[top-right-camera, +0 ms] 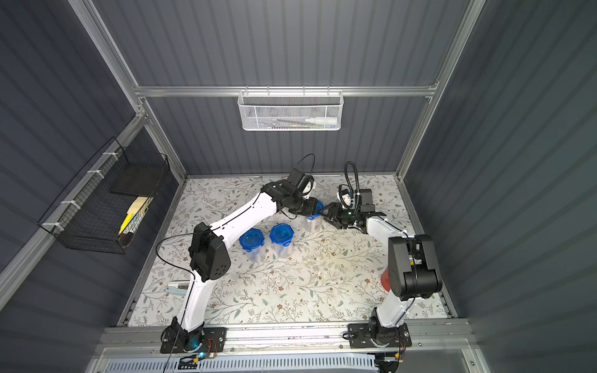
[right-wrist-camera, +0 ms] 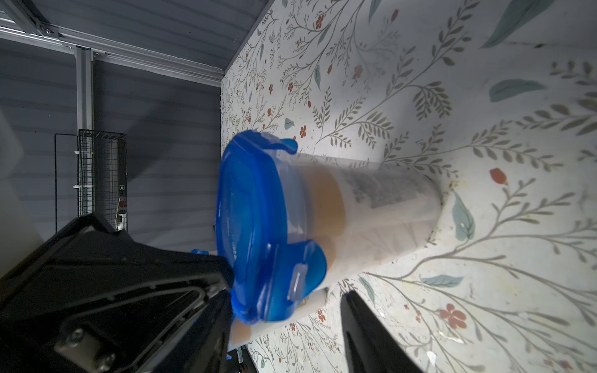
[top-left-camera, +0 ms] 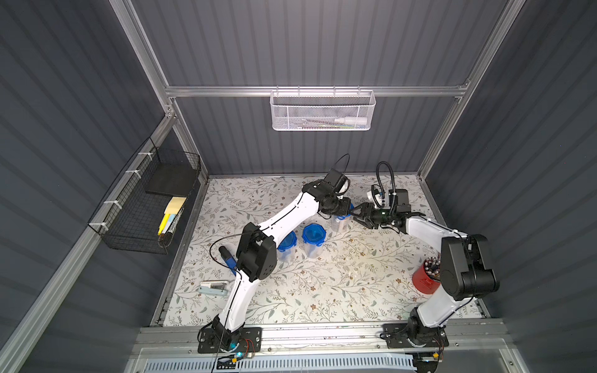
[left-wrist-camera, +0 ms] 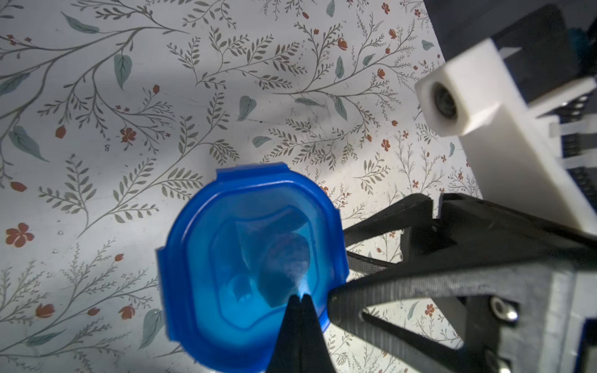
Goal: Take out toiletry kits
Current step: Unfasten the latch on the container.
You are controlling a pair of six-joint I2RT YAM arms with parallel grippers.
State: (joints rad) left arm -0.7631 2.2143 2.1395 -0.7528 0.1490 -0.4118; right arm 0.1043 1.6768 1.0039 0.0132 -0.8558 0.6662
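Where your two arms meet at the back of the floral table cover (top-left-camera: 323,290), you have a tall clear-plastic jar (right-wrist-camera: 397,226) standing upright. Its hazy round wall is capped by a glossy, translucent blue lid (left-wrist-camera: 252,258) with rounded corners. Your left gripper (left-wrist-camera: 299,300) has its slim black jaws pressed tip to tip, holding nothing, and is poised over the middle of the lid; you cannot tell whether the tips touch it. Your right gripper (right-wrist-camera: 287,290) has its jaws moderately apart, one textured black finger on each side of a lid clip (right-wrist-camera: 303,268), and grips nothing. The toiletry kit sits inside this jar. Through the wall you can make out a cream bottle (right-wrist-camera: 371,193) with a tan cap and a dark, blurred label, while the lid shows only vague rounded shapes beneath it. Another tan band shows just past the lid's rim, too blurred to identify. In both top views the grippers hide most of this jar. A second jar (top-left-camera: 286,247) and a third jar (top-left-camera: 313,239) of the same make stand lidded, side by side, near the left arm's elbow, which cuts off part of the second. Their contents are only a pale haze. A red cup (top-left-camera: 424,281) of pens is half hidden behind your right arm.
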